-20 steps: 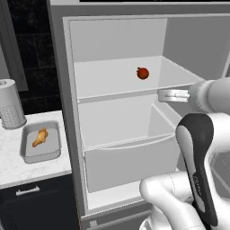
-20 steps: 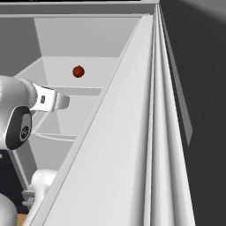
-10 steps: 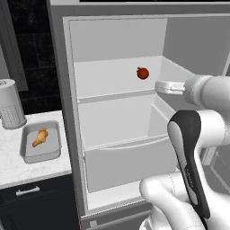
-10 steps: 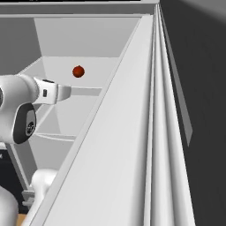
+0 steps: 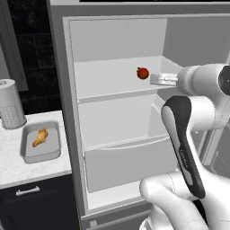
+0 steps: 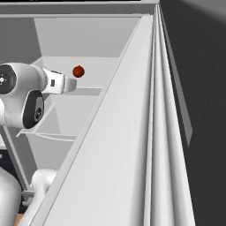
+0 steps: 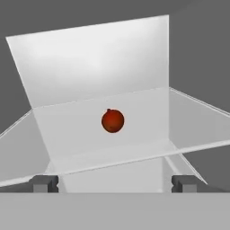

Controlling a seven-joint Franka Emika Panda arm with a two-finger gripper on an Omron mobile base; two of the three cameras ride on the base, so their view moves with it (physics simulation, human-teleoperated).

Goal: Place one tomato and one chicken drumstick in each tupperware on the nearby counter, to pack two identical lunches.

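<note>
Where the fridge (image 5: 121,40) stands open: one red tomato (image 5: 142,73) on the upper shelf (image 5: 108,85), toward its right side, resting alone. Hand (image 7: 114,183) level with that shelf, just short of the tomato, not touching; fingertips (image 7: 44,183) spread wide, nothing between them, tomato centred ahead in the hand view. Left of the fridge, on the white marbled worktop (image 5: 13,161): one grey tupperware (image 5: 53,152), holding one chicken drumstick (image 5: 40,137). Behind the tupperware: one upright paper-towel roll (image 5: 11,103). Below the worktop: dark cabinet with silver handle (image 5: 28,191). Lower fridge shelves bare.
</note>
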